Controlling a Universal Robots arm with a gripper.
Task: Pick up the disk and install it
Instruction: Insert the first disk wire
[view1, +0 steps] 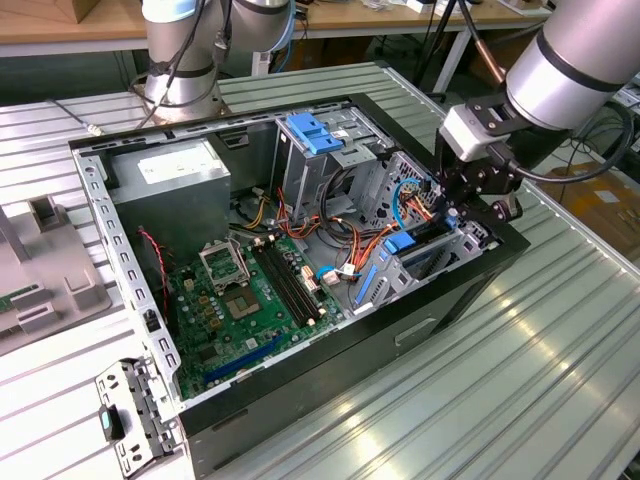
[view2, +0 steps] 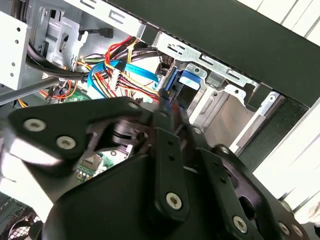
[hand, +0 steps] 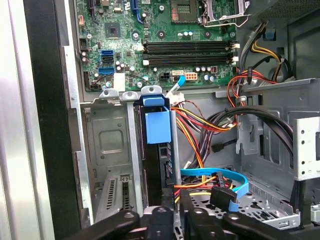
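The disk (hand: 156, 125) stands on edge in a slot of the metal drive cage (hand: 107, 145) inside the open computer case (view1: 330, 350). Its blue carrier end shows in the exterior view as the disk (view1: 400, 245) and in the second wrist view as the disk (view2: 187, 85). My gripper (view1: 462, 212) hangs over the case's corner at the exterior view's right, just above that cage. In both wrist views the black fingers (view2: 165, 150) are drawn together, and the gripper (view2: 163, 99) has its tips right at the blue carrier. The gripper (hand: 175, 212) sits over the disk's far end.
Red, yellow and blue cables (hand: 200, 125) run beside the cage. A green motherboard (view1: 235, 300) lies on the case floor, with a grey power supply (view1: 170, 175) and a tall cage with a blue bracket (view1: 315, 135) behind. Grey fixtures (view1: 40, 270) and a second arm's base (view1: 180, 70) stand on the table.
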